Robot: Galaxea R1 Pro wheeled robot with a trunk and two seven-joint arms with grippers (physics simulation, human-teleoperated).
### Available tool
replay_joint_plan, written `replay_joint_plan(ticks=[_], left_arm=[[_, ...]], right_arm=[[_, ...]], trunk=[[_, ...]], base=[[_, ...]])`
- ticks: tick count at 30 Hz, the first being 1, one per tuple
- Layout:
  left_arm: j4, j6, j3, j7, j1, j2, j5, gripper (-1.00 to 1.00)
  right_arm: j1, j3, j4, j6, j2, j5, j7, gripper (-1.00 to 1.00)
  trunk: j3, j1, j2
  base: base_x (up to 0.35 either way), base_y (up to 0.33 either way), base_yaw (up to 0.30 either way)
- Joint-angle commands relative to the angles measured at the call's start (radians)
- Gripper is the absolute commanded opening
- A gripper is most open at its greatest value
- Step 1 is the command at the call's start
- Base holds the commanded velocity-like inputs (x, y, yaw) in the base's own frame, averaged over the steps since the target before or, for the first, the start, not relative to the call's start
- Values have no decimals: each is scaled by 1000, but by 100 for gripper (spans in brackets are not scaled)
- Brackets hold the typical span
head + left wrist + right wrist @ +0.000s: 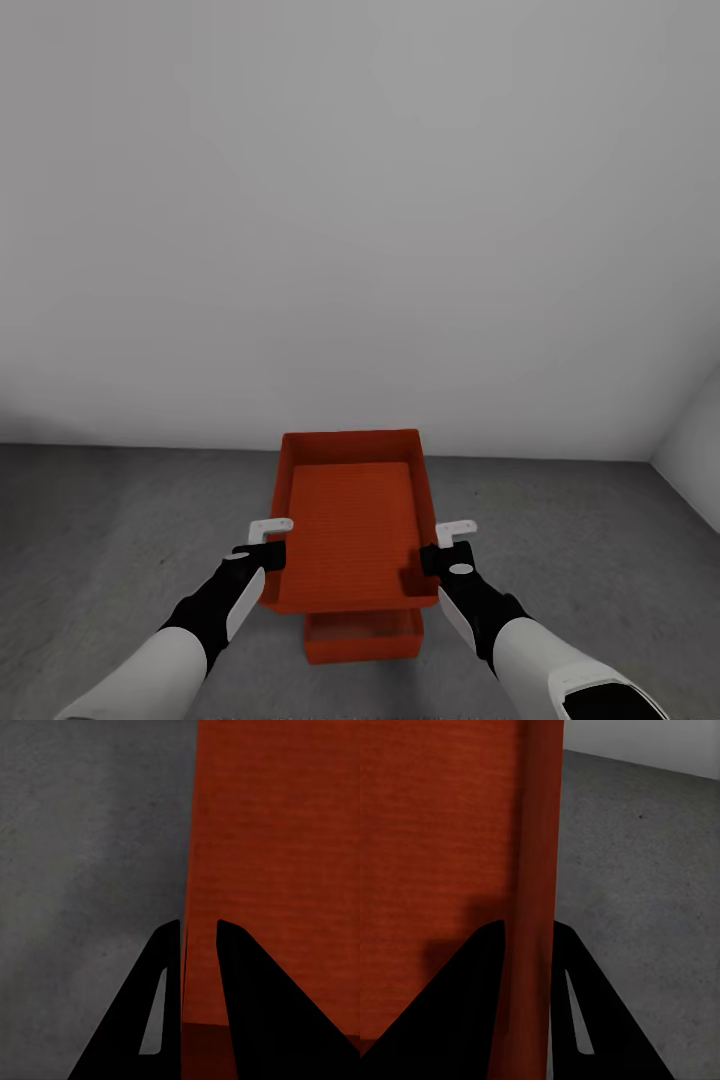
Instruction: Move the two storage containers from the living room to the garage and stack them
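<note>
The left hand point(268, 543) clamps the upper container's point(352, 530) left wall, the right hand point(446, 546) its right wall — held level directly above the second container point(362, 637), which sits on the garage floor point(100, 540).

upper container point(350, 520) sitting above lower container point(362, 636) | lower one lying on floor point(110, 520) | wall point(350, 200) standing behind | grippers flanking upper container's side walls

Both claws, left point(268, 545) and right point(440, 548), grip a red-orange container point(350, 520) above another container point(362, 636) on grey floor point(120, 530).
</note>
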Motion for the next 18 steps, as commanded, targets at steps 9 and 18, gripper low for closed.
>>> replay_joint_plan(ticks=[9, 18], left_arm=[[-27, -42, 3, 15, -1, 2, -7, -100], [-27, -42, 3, 15, -1, 2, -7, -100]], right_arm=[[0, -17, 3, 3, -3, 2, -54, -100], [0, -17, 3, 3, -3, 2, -54, -100]], trunk=[[-16, 0, -1], [-30, 0, -1]], base=[[0, 0, 0], [0, 0, 0]])
